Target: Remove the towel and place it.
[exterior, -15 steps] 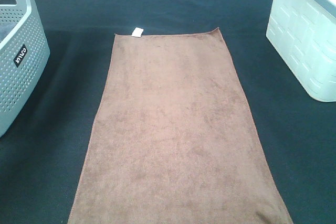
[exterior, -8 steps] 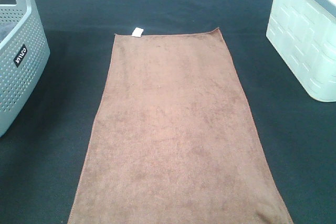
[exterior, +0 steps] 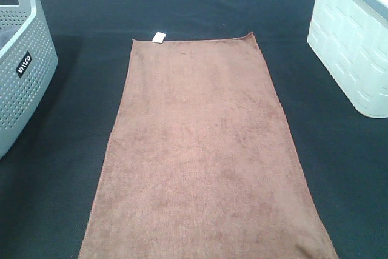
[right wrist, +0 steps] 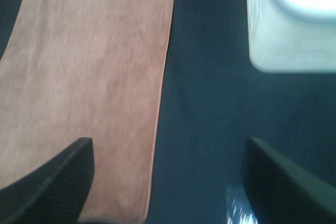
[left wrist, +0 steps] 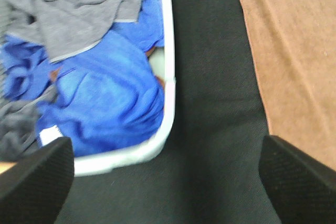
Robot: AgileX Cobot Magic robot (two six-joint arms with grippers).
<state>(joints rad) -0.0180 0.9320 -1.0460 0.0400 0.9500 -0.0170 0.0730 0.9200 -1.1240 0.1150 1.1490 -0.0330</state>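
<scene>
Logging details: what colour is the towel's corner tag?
White; the tag on the brown towel shows best in the exterior high view.

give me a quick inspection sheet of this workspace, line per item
surface: black table cloth, flat, covers all the table in view
job's things: reddish-brown towel spread flat in the middle, white tag at a far corner, nothing holding it
clutter: grey perforated basket on the left, holding blue cloth and grey cloth; white bin on the right, contents not visible
grippers: left gripper open over the cloth between basket and towel; right gripper open over the towel's edge; both empty
cables: nothing seen
surroundings: nothing seen beyond the table
</scene>
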